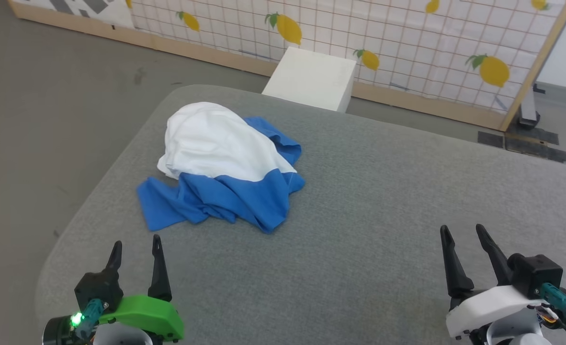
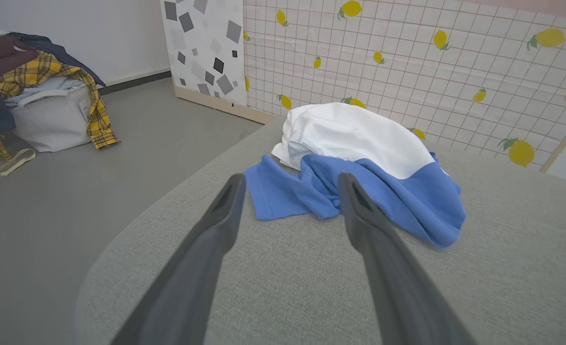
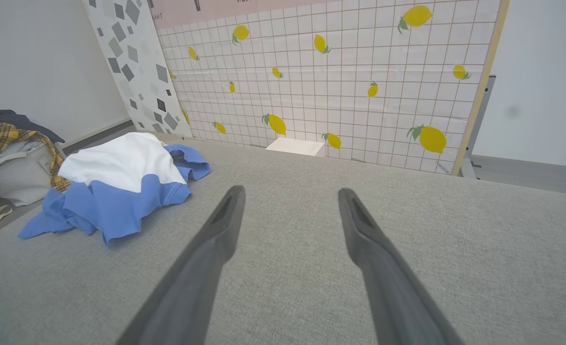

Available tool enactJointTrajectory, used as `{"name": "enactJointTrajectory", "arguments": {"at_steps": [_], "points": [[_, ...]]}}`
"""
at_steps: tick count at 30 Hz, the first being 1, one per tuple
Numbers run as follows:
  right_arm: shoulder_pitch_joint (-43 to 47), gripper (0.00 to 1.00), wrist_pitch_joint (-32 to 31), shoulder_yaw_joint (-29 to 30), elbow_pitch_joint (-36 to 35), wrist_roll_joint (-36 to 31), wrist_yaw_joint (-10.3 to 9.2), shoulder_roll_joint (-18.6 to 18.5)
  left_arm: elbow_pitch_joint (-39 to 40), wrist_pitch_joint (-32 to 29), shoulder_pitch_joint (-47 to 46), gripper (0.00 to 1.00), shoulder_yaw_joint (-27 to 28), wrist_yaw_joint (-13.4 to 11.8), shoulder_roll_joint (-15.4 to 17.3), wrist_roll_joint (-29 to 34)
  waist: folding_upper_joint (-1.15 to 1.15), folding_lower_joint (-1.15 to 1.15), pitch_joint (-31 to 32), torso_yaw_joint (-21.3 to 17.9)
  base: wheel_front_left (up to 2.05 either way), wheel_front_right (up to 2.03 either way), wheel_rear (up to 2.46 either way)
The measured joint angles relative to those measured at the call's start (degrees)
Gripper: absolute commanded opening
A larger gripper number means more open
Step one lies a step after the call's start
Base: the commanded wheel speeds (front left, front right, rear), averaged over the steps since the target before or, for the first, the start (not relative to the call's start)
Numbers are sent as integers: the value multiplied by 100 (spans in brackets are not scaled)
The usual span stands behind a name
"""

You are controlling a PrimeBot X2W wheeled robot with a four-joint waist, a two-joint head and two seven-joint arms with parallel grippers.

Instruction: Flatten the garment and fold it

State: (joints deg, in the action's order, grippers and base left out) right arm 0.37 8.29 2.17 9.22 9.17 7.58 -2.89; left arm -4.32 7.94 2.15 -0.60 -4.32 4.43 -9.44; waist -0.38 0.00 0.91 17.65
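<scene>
The garment lies crumpled in a heap on the left half of the grey padded table, white cloth on top and royal-blue cloth spilling toward me. In the left wrist view the garment sits just beyond my open fingers; in the right wrist view the garment is off to the left. My left gripper stands open at the lower left, a short way in front of the blue edge, holding nothing. My right gripper stands open at the lower right, far from the cloth, with nothing between its fingers.
A white box stands on the floor behind the table against a lemon-print grid panel. A laundry basket piled with clothes sits on the floor to the left. The table's left corner is rounded.
</scene>
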Motion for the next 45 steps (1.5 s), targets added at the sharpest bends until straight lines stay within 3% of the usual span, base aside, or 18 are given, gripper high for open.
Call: {"name": "enactJointTrajectory", "arguments": {"at_steps": [16,38,45], "points": [[102,100,201,-27,231,107,0,1,-78,182,122,100,-33,-135,96,-267,0,0,87,441,0,0,0],[122,100,310,32,311,186,0,1,-266,434,80,100,-160,-278,146,-649,0,0,-24,676,0,0,0],[126,100,288,135,219,183,0,1,-424,51,-868,100,-185,58,231,-1189,0,0,-158,661,0,0,0]]}}
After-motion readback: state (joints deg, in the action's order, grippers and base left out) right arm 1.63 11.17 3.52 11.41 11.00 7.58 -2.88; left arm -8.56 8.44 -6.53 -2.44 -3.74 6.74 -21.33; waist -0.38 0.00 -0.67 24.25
